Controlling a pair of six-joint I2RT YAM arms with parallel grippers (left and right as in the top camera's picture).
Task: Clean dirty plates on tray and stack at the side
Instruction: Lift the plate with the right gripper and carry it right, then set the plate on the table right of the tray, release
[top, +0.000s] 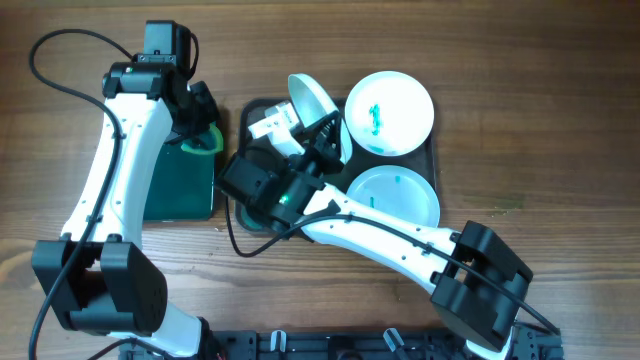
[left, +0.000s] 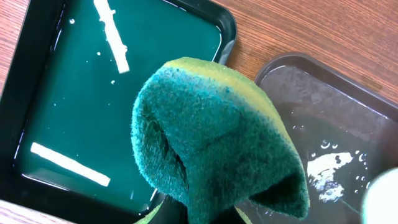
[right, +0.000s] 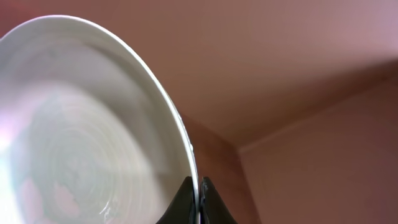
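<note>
over the grey tray (left: 339, 112) right fingers (right: 186, 200) pinch a tilted plate (right: 81, 130); left fingers (top: 204, 133) pinch a sponge (left: 217, 137).

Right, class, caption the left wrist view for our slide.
Green-and-yellow sponge above the rim of the black tray, wet grey tray alongside.

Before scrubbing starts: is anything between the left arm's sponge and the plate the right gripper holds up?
From overhead, only the black-and-white body of the right gripper sits between the sponge and the raised plate; nothing else shows.
</note>
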